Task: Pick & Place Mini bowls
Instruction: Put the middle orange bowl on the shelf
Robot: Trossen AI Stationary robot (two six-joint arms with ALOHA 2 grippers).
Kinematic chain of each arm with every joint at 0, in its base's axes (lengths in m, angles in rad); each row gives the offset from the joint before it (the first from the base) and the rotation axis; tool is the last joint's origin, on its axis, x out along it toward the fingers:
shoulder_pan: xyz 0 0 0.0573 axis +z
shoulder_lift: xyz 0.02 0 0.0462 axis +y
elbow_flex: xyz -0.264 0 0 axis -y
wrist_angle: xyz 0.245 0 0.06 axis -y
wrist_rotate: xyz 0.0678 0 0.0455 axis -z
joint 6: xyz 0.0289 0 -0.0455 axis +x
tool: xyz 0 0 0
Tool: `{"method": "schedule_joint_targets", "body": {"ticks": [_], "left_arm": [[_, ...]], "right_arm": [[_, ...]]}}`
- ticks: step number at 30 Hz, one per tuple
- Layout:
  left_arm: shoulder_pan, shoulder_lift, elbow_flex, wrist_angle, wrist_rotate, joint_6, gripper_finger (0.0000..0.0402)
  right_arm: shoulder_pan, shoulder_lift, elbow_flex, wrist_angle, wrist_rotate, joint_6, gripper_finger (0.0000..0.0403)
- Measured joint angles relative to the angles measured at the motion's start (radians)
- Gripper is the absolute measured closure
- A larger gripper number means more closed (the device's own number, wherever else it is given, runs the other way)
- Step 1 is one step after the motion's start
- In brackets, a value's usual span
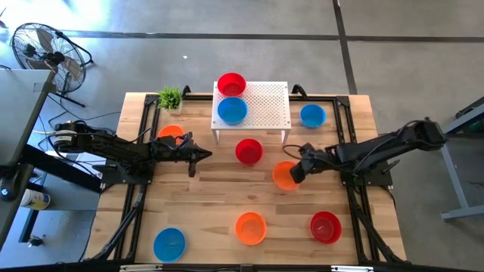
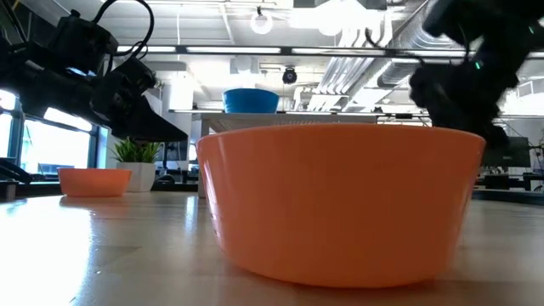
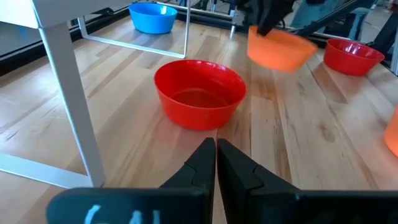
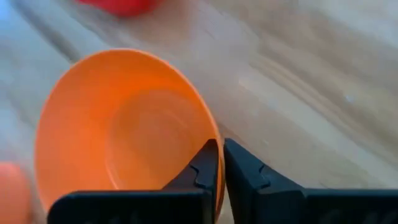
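Observation:
Mini bowls in red, blue and orange are spread over the wooden table. An orange bowl sits right of centre with my right gripper shut on it. A red bowl rests on its base just ahead of my left gripper, which is shut and holds nothing, hovering left of centre. A red bowl and a blue bowl stand on the white perforated stand. My right gripper pinches the orange bowl's rim on the side facing the table's right edge. One finger is inside the bowl and the other outside. The fingers slant down from the right. The bowl sits tilted; whether it is clear of the table does not show.
Other bowls: orange at the left, blue at the far right, blue, orange and red along the near edge. A small green plant stands at the far left. Black frame rails run along the table's sides.

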Motion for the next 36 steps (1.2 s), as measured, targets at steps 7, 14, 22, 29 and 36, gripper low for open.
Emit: {"method": "schedule_joint_targets", "body": {"ticks": [7, 14, 22, 29, 36], "left_arm": [[0.0, 0.0, 0.0, 0.0, 0.0, 0.003, 0.0387], [0.0, 0.0, 0.0, 0.0, 0.0, 0.008, 0.0387], [0.0, 0.0, 0.0, 0.0, -0.004, 0.008, 0.0387], [0.0, 0.0, 0.0, 0.001, -0.004, 0.008, 0.0387], [0.0, 0.0, 0.0, 0.0, -0.004, 0.008, 0.0387]], "right_arm": [[-0.115, -0.024, 0.312, -0.229, -0.006, -0.264, 0.0397], [-0.415, 0.095, 0.708, -0.41, -0.02, -0.647, 0.0399], [-0.721, 0.409, 1.056, -0.476, -0.192, -0.951, 0.0399], [-0.835, 0.639, 1.24, -0.522, -0.282, -1.051, 0.0401], [-0.899, 0.724, 1.278, -0.523, -0.33, -1.075, 0.0398]]}}
